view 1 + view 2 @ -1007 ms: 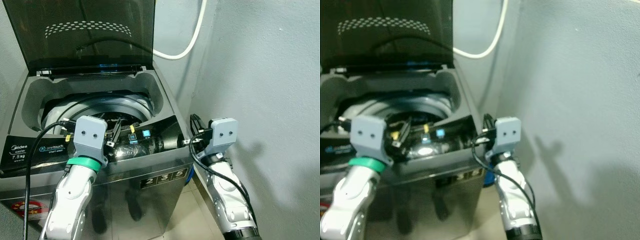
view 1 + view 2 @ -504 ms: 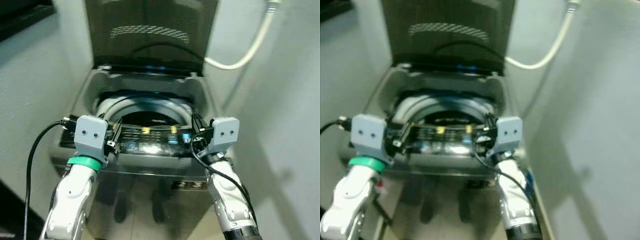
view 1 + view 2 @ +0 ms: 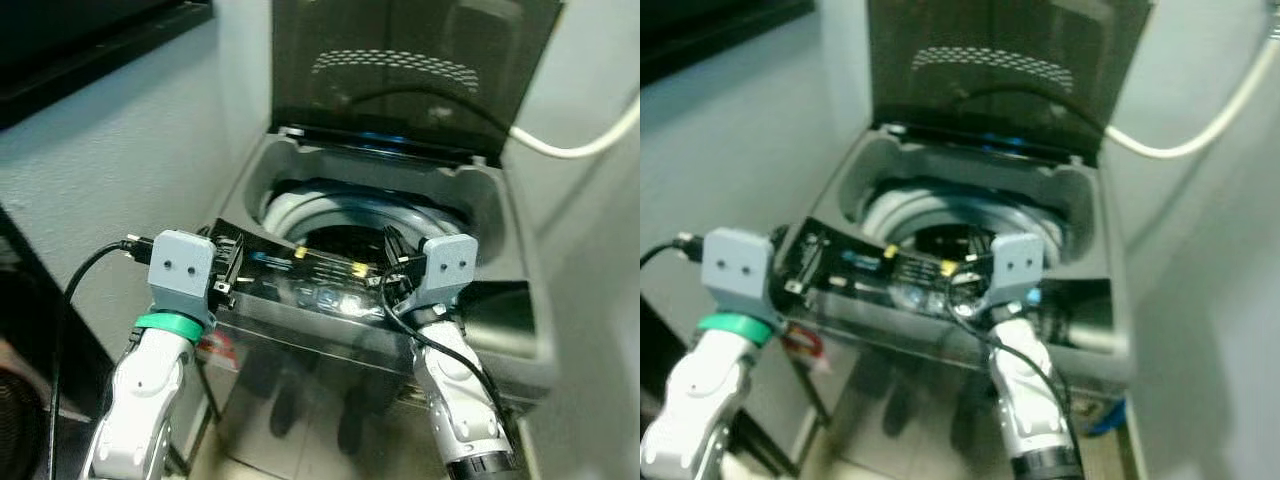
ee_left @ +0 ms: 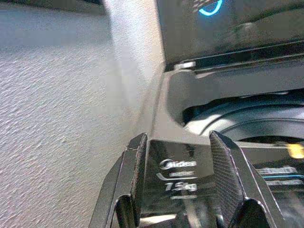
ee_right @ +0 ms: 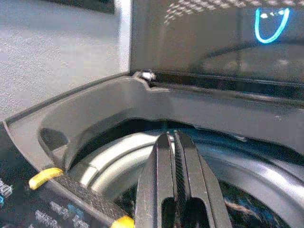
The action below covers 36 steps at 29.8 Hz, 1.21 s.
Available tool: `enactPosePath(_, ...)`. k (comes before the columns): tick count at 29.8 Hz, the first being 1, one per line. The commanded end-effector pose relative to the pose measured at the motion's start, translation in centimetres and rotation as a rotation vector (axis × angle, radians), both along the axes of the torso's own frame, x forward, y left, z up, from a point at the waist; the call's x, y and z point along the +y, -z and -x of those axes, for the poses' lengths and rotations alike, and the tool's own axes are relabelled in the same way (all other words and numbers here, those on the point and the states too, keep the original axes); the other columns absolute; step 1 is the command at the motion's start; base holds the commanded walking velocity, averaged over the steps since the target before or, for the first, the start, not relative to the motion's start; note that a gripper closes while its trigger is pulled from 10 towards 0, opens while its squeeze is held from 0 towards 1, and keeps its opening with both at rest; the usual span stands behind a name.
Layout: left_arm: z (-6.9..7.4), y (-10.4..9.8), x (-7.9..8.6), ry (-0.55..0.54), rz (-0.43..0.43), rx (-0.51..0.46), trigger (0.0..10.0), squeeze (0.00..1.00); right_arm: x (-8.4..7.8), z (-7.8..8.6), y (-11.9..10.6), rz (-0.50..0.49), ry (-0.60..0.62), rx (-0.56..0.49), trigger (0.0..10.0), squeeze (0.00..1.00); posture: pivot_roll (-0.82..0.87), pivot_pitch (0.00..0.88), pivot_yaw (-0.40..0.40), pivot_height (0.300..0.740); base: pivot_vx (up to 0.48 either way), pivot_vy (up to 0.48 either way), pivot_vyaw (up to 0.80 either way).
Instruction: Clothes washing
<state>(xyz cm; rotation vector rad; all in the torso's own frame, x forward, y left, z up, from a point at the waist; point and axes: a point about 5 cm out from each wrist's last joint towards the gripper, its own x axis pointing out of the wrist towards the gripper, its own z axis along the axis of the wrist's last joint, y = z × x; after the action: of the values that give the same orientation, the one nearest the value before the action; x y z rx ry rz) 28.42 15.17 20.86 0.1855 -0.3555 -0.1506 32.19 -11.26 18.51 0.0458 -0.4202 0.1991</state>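
So the robot is standing right in front of a top-loading Midea washing machine (image 3: 300,180), grey body, with its dark tinted lid (image 3: 400,70) flipped straight up against the wall. You can look down into the drum (image 3: 350,225); it's got a pale ring around the opening and it's dark inside, and in the right wrist view there's a bit of something stringy down in there, but I honestly can't tell what it is. The left gripper (image 4: 178,178) is held up over the left end of the glossy black control panel (image 3: 300,280), fingers (image 4: 137,171) spread apart with nothing between them, and the "Midea 7.5 kg" label shows in the gap. The right gripper (image 5: 175,175) is up over the front edge of the tub, pointing across the opening toward the lid hinge, fingers pressed flat together, holding nothing. A white hose (image 3: 580,140) curves along the wall behind the machine on the right. Some yellow marks sit on the panel near the drum edge.
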Motion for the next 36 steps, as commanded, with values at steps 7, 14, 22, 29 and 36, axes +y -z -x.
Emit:
enactPosePath(7, 0.01, 0.26, 0.26, -0.007, -0.008, 0.012, 10.0, 0.0, -0.1, -0.28, 0.44, -0.004, 0.011, 0.035, 10.0, 0.0, 0.08, 0.019, -0.017, 0.74, 0.0, 0.0, 0.71)
enactPosePath(14, 0.0, 0.28, 0.23, -0.006, -0.009, 0.012, 10.0, 0.0, -0.27, -0.28, 0.43, -0.002, 0.019, 0.034, 10.0, 0.0, 0.09, 0.019, -0.017, 0.74, 0.0, 0.0, 0.78)
enactPosePath(22, -0.01, 0.26, 0.24, -0.006, -0.01, 0.011, 10.0, 0.0, -0.23, -0.32, 0.41, -0.005, 0.018, 0.033, 10.0, 0.0, 0.09, 0.017, -0.017, 0.74, 0.0, 0.0, 0.78)
enactPosePath(29, -0.06, 0.23, 0.22, -0.004, -0.011, 0.009, 10.0, 0.0, -0.21, -0.39, 0.35, -0.004, 0.016, 0.031, 10.0, 0.0, 0.09, 0.01, -0.018, 0.74, 0.0, 0.0, 0.77)
enactPosePath(36, -0.1, 0.26, 0.21, -0.004, -0.013, 0.011, 10.0, 0.0, -0.18, -0.4, 0.36, -0.002, 0.014, 0.032, 10.0, 0.0, 0.09, 0.009, -0.018, 0.74, 0.0, 0.0, 0.78)
